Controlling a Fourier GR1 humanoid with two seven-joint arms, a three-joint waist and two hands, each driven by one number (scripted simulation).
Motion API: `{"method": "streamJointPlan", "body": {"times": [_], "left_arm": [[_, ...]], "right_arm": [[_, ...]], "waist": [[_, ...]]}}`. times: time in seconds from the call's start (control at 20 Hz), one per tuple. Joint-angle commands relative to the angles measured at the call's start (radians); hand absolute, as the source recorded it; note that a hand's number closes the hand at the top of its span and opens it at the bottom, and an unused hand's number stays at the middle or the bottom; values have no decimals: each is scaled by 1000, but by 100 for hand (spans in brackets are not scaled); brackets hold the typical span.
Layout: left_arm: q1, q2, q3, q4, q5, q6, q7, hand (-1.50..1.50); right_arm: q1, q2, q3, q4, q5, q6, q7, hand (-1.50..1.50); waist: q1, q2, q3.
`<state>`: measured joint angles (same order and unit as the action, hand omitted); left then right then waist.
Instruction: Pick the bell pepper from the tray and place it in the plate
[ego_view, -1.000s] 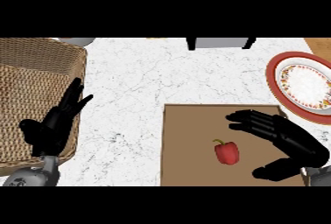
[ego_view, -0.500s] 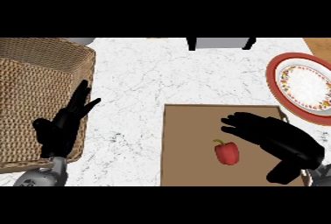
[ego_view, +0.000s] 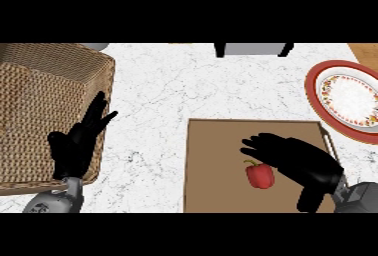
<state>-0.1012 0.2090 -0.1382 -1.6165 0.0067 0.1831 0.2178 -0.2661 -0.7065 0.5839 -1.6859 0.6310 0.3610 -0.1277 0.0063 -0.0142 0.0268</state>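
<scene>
The right hand (ego_view: 295, 160) has moved left to just beside the pepper (ego_view: 259, 176), fingers spread wide (no grasp yet), so the pepper stays on the tray (ego_view: 214, 165), well apart from the plate (ego_view: 354, 97).

Right edge cuts off the plate (ego_view: 311, 95), left edge the basket (ego_view: 44, 100)

Single head cam, steep down over counter (ego_view: 192, 90), forearms entering from bottom.

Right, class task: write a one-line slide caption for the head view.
Right hand poised open over the red bell pepper on the brown tray, plate at far right.
</scene>
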Motion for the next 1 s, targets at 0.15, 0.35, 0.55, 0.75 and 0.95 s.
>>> {"method": "streamJointPlan", "body": {"times": [0.15, 0.35, 0.55, 0.75, 0.95], "left_arm": [[32, 1, 56, 109, -3, 17, 68, 0], [97, -52, 1, 71, -43, 33, 60, 0], [83, -77, 9, 87, -71, 54, 44, 0], [91, -55, 50, 84, -57, 31, 63, 0], [105, -61, 60, 70, -50, 14, 39, 0]], "right_arm": [[-17, 44, 33, 49, 53, 14, 7, -150], [-28, 79, 60, 85, 89, 28, 34, -150], [-31, 91, 40, 114, 88, 16, 4, -150], [-28, 153, 63, 100, 107, 26, 64, -150], [-19, 146, 65, 127, 128, 29, 46, -150]], "waist": [[0, 19, -27], [11, 17, -27], [4, 17, -27], [4, 16, -27], [0, 15, -27]]}}
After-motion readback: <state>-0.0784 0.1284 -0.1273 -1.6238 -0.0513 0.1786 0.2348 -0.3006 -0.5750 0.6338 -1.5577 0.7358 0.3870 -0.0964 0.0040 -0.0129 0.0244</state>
